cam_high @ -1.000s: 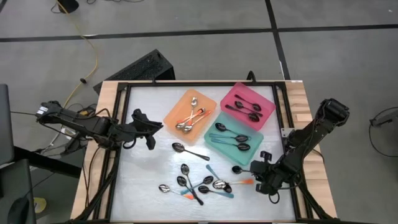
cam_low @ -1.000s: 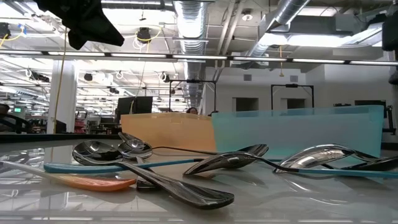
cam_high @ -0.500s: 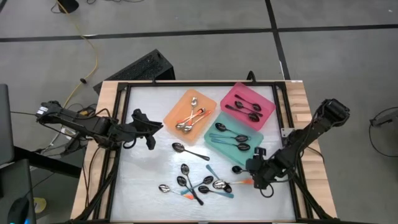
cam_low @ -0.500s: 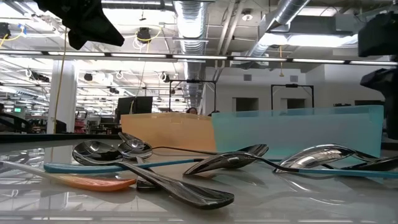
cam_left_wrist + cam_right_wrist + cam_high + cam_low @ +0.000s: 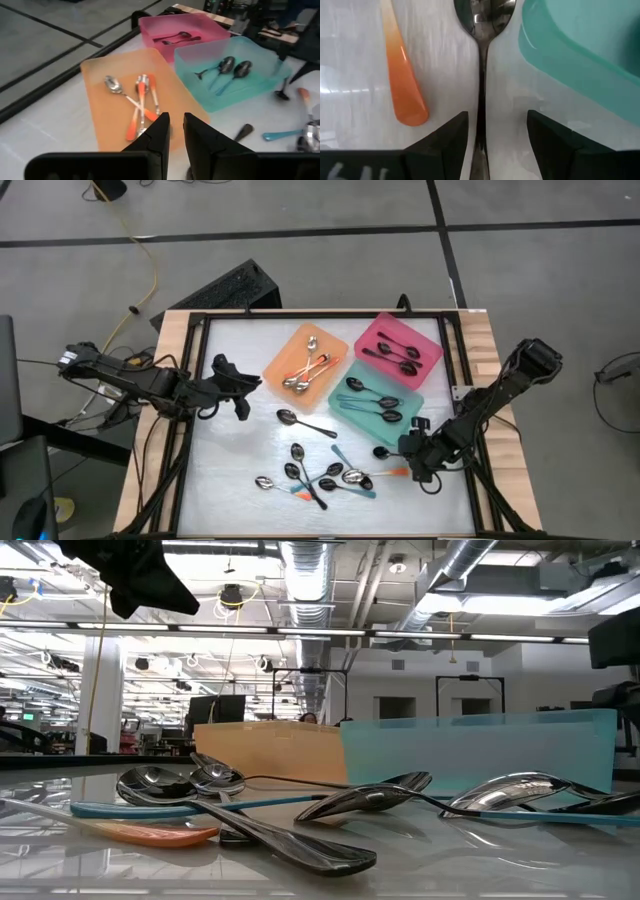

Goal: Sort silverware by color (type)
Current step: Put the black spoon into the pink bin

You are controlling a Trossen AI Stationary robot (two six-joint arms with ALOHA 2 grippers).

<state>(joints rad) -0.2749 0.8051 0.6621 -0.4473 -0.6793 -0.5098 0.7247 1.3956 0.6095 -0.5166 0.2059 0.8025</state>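
My right gripper (image 5: 408, 452) (image 5: 497, 117) is open and low over the table near the teal tray's near corner. Its fingers stand on either side of the thin handle (image 5: 481, 100) of an all-black spoon (image 5: 381, 451) that lies flat, apart from it. An orange spoon handle (image 5: 402, 75) lies beside that spoon. Several more spoons (image 5: 320, 475) lie in a loose heap on the table. My left gripper (image 5: 243, 392) (image 5: 176, 122) waits at the table's left, holding nothing, with only a narrow slit between its fingers.
Three trays stand at the table's far middle: orange tray (image 5: 283, 352) with orange-handled spoons, teal tray (image 5: 400, 424) with teal-handled ones, pink tray (image 5: 432, 338) with black ones. The teal tray's wall (image 5: 580, 45) is close beside my right gripper. Another black spoon (image 5: 300, 420) lies alone mid-table.
My right gripper has moved toward the table's left and a little toward the far edge, coming up to the black spoon by the teal tray. The spoons and trays have stayed where they were.
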